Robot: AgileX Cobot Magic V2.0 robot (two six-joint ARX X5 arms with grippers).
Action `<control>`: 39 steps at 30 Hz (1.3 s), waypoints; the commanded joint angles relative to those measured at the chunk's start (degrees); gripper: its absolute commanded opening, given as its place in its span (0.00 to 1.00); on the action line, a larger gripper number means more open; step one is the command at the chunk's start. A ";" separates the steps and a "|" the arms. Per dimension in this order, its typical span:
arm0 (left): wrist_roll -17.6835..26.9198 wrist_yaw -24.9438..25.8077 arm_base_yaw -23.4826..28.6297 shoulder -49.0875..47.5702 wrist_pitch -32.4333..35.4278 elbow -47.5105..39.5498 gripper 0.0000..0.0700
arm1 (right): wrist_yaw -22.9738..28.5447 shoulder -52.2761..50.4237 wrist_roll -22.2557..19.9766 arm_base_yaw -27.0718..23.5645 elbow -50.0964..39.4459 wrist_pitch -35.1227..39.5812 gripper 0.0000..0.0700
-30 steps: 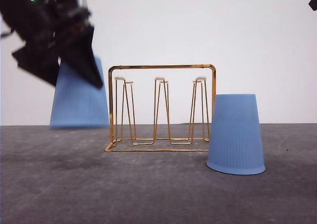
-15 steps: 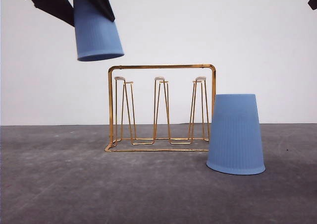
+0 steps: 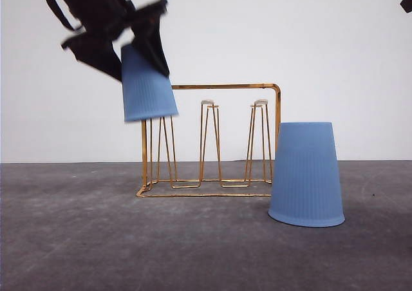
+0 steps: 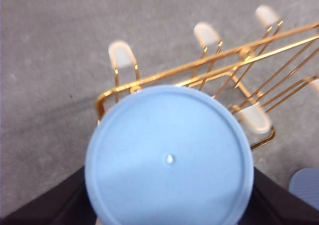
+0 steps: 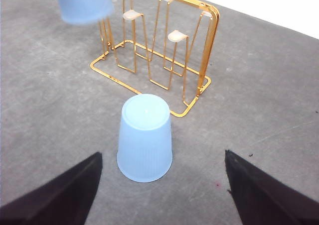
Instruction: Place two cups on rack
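- Since half a second ago, the left tool (image 3: 138, 46) has carried its cup (image 3: 148, 88) down and toward the rack (image 3: 257, 85); the cup, then high and clear at the frame's 10 o'clock, now covers the rack's left corner and hides its nearest white-tipped prong.
- The left tool pinches that cup by its sides near the closed end, mouth down and tilted, rim swung slightly toward 5 o'clock.
- In the left wrist view the cup's closed end (image 4: 169, 160) sits over the rack's end, with prong tips (image 4: 121, 54) showing at its 11 and 3 o'clock edges.
- To do this step well, judgement says: level the cup so its mouth faces straight down, centre it over one prong, then lower slowly so the rim does not snag the arched frame.
- The second cup (image 3: 306, 175) stands mouth down on the grey tabletop (image 3: 193, 252), at the rack's 4 o'clock corner, apparently just beside the frame; a hard bump to the rack could disturb it.
- The right tool (image 5: 159, 195) hangs spread wide, higher than that cup and off to its right, its dark fingers (image 5: 60, 192) well apart and holding nothing.
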 commanded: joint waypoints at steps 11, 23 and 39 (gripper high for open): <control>0.10 0.09 -0.44 8.51 2.39 1.07 0.50 | 0.22 0.15 -0.22 0.28 0.42 0.66 0.71; 0.08 1.80 -0.17 5.18 -14.77 7.11 0.78 | 0.20 0.15 -0.18 0.28 0.42 0.61 0.71; -1.72 7.55 0.84 -16.23 -26.86 -4.66 0.54 | -1.01 2.95 3.47 0.31 0.42 0.60 0.71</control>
